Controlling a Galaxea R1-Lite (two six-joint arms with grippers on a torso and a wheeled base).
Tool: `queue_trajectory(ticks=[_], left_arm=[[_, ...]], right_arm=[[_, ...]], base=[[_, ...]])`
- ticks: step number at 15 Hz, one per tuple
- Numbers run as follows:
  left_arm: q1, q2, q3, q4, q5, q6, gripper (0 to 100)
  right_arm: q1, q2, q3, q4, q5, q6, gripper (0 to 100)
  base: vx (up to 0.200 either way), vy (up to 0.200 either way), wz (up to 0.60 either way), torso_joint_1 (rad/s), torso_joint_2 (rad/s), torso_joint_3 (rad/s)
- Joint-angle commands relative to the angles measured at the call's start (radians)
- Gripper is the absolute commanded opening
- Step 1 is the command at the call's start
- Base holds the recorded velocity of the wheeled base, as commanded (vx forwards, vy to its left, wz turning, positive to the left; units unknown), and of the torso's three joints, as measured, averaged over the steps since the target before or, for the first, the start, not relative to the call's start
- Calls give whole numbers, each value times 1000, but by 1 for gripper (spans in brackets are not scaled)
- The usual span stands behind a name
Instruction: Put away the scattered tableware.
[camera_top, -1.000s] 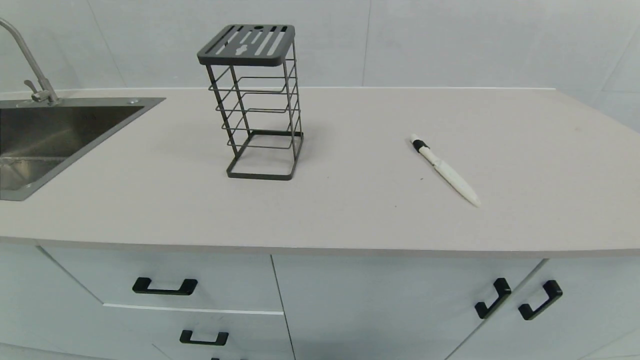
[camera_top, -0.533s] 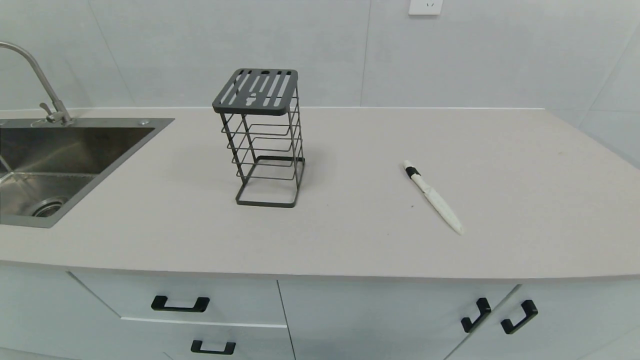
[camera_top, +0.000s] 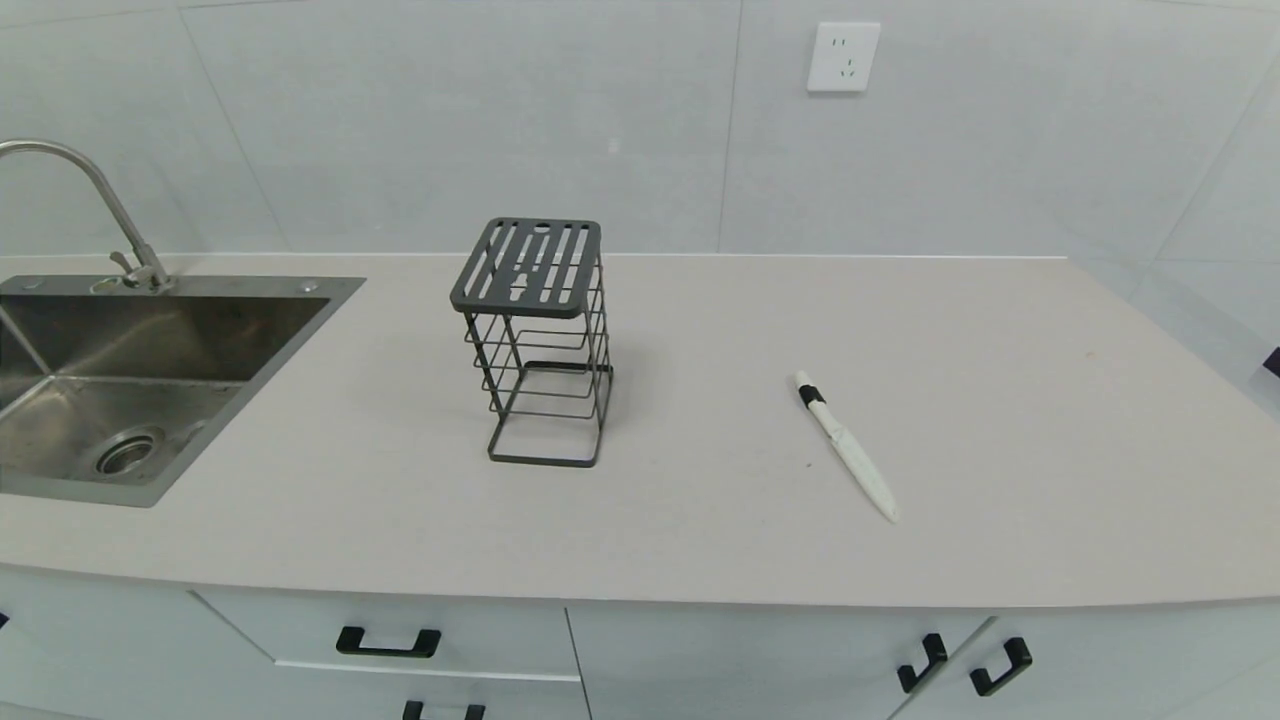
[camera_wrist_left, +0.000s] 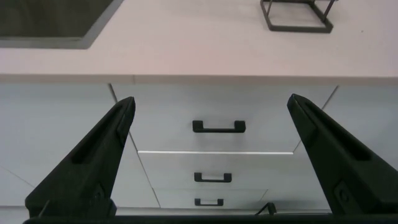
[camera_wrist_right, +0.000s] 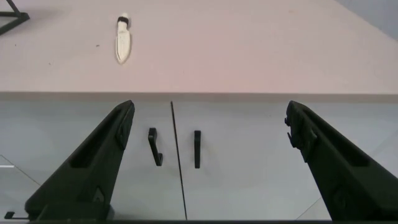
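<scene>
— What does the head view add?
— The sink (camera_top: 300, 287) and the rack (camera_top: 528, 265)'s slotted top.
— And the arms?
— Low, facing the drawers (camera_wrist_left: 217, 146). Left end effector (camera_wrist_left: 211, 101) is spread apart, with the rack's foot ahead and above it on the desk (camera_top: 700, 520). Right end effector (camera_wrist_right: 210, 106) is also apart, the knife (camera_wrist_right: 123, 42) ahead and above.
— Changes?
— The head camera has shifted; rack and knife lie unmoved.

A pale countertop (camera_top: 1000, 330) carries a dark wire rack (camera_top: 535, 340), upright near its middle. A white knife (camera_top: 845, 447) lies flat at the rack's 3 o'clock, well apart, tip toward 5 o'clock. A steel sink (camera_top: 150, 340) sits at 9 o'clock.
</scene>
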Motion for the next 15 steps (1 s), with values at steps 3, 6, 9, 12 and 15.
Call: queue_trajectory(ticks=[3, 6, 9, 12, 15], left_arm=[[0, 2, 0, 0, 0, 0, 100], [0, 2, 0, 0, 0, 0, 100], [0, 2, 0, 0, 0, 0, 100], [0, 2, 0, 0, 0, 0, 100], [0, 2, 0, 0, 0, 0, 100]], right_arm=[[-1, 1, 0, 0, 0, 0, 100], [1, 1, 0, 0, 0, -2, 100], [1, 1, 0, 0, 0, -2, 100], [1, 1, 0, 0, 0, -2, 100], [1, 1, 0, 0, 0, -2, 100]], base=[[0, 0, 0, 292, -572, -282], [0, 0, 0, 295, -582, -272], [0, 0, 0, 33, -87, -33], [0, 0, 0, 0, 0, 0], [0, 0, 0, 0, 0, 0]])
